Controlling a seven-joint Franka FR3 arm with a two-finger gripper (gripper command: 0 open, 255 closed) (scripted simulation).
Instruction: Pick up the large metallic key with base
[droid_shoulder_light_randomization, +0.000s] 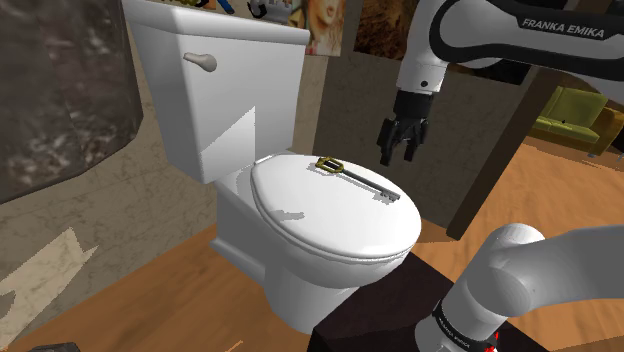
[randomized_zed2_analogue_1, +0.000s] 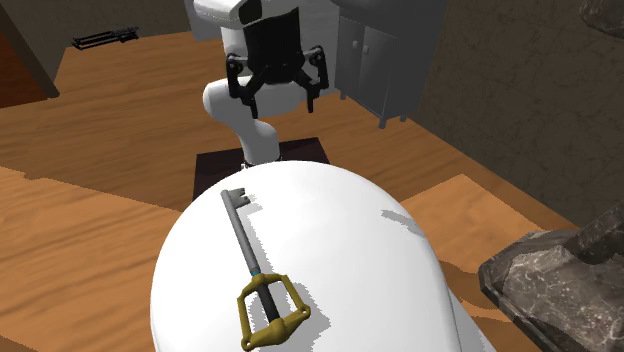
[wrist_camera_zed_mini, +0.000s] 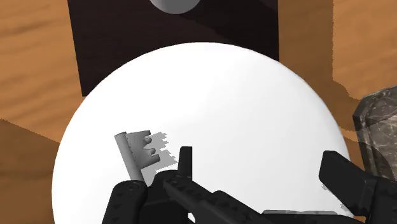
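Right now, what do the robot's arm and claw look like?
The arm is rounded white segments with dark joints, with white FRANKA EMIKA lettering on a dark part. The gripper is all black, with two fingers.
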